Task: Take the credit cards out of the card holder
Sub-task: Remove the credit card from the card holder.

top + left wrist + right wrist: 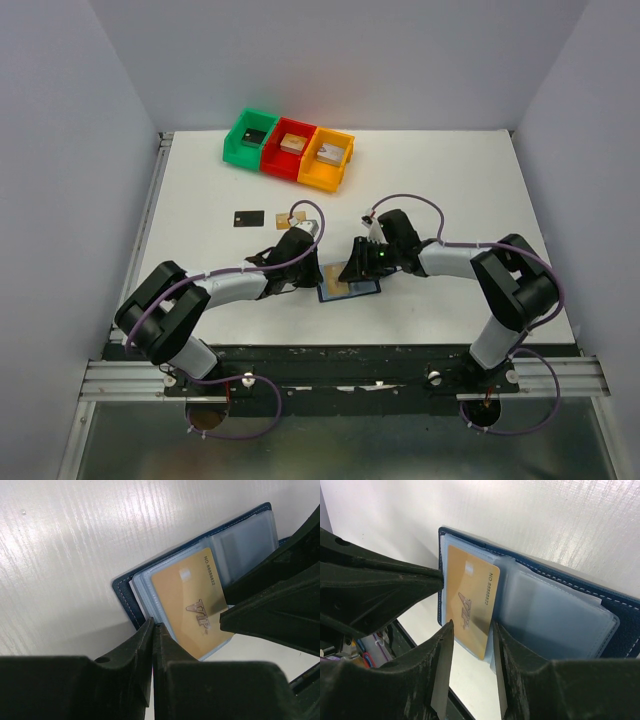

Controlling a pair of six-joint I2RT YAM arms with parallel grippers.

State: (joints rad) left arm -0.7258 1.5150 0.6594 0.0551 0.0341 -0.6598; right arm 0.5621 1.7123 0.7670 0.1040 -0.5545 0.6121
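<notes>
1. The card holder [348, 289] lies open between your grippers, with a gold VIP card [472, 595] still in its sleeve.
2. Your left gripper [152, 630], nearly closed, presses on the holder's edge.
3. Your right gripper [472, 627] straddles the card with its jaws apart. Pinch it and slide it straight out.

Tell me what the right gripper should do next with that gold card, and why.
Probably close the right gripper on the gold card: its open fingers stand either side of the card's end, and the left gripper is shut at the edge of the card holder, seemingly steadying it.
</notes>
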